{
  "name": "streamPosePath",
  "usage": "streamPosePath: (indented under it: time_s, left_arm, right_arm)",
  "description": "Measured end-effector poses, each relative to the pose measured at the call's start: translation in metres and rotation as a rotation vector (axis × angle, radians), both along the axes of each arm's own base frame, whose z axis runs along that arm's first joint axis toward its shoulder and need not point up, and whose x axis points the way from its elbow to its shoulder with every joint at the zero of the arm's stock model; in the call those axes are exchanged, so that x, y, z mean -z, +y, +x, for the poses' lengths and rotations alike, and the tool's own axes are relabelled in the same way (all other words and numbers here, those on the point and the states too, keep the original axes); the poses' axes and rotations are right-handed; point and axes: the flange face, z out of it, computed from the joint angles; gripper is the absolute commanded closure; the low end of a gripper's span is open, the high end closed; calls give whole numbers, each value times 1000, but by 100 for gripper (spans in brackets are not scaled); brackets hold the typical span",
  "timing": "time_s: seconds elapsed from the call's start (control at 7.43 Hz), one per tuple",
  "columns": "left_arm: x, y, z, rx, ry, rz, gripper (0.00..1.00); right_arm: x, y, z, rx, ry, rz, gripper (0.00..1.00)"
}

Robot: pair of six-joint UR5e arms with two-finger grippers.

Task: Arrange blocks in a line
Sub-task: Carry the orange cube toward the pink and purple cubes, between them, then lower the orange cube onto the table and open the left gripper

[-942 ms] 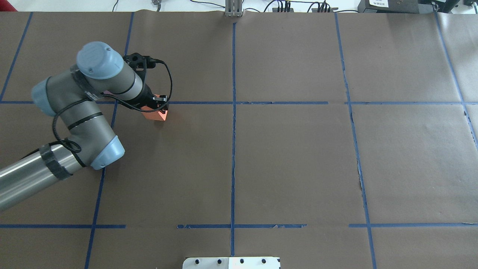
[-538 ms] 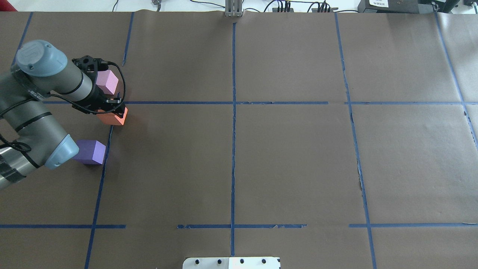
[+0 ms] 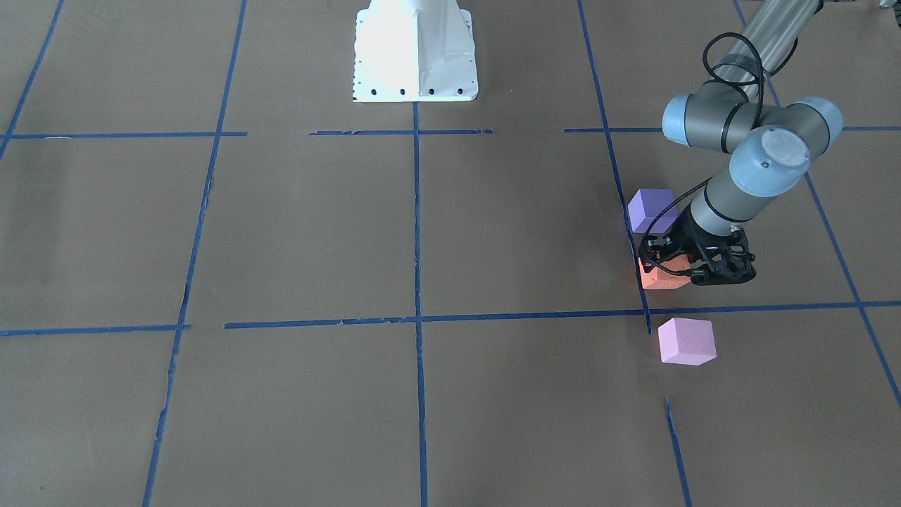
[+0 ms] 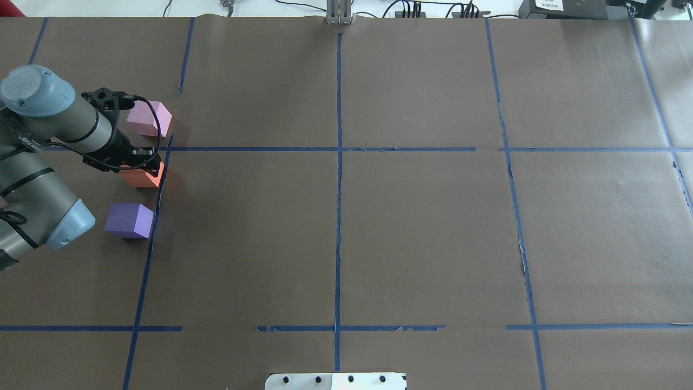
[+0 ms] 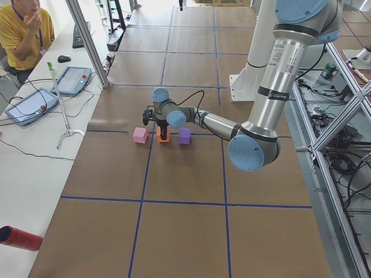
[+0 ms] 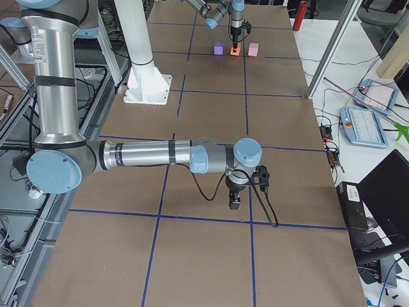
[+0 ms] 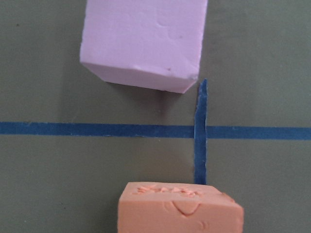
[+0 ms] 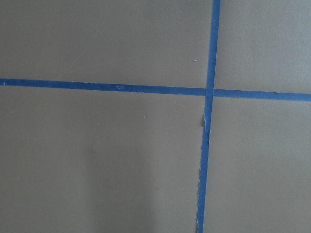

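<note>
Left end effector (image 4: 139,165): points down at the left side of the surface (image 4: 422,227), its fingers pinching the orange block (image 4: 143,177) from above.
Orange block: sits low under the left end effector. No view shows whether it rests on the surface or hangs just off it. Its top face has small dents, plain in the left wrist view.
Pink block (image 4: 149,118): flat on the surface on the far side of the orange block, apart from it, with a crosswise strip of blue tape (image 4: 338,216) running between the two.
Purple block (image 4: 129,220): flat on the surface on the robot's side of the orange block, also apart from it and nothing touching it.
Row: pink, orange and purple run roughly one behind the other, away from the robot, along the left edge of a lengthwise tape strip. Orange is in the middle, and the gaps on either side look about alike from the side camera.
Right end effector (image 6: 235,201): hangs well above the right part of the surface, well apart from all three blocks and close to a tape crossing. It shows only from the side, so I cannot tell whether its fingers are spread or pressed together.
Right wrist view: bare brown paper and two crossing tape strips.
Surface: brown paper marked into a grid by blue tape, torn and patchy in places.
</note>
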Motion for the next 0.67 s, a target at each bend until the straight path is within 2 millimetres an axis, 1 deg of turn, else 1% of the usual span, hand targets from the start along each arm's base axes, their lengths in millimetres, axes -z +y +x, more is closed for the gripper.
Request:
streamPosePath:
  time_s: [0.27,0.4,0.54,0.67]
  left_arm:
    - [-4,1,-4,9,-4,-9,1]
    - [-4,-2,-10,19,-3,-8,1]
    - [0,-9,-24,40,2,0,1]
    - [8,-19,-44,65,9,21,1]
  right_arm:
    - [0,0,0,0,0,0,0]
    - [0,0,0,0,0,0,0]
    - [0,0,0,0,0,0,0]
    - [0,0,0,0,0,0,0]
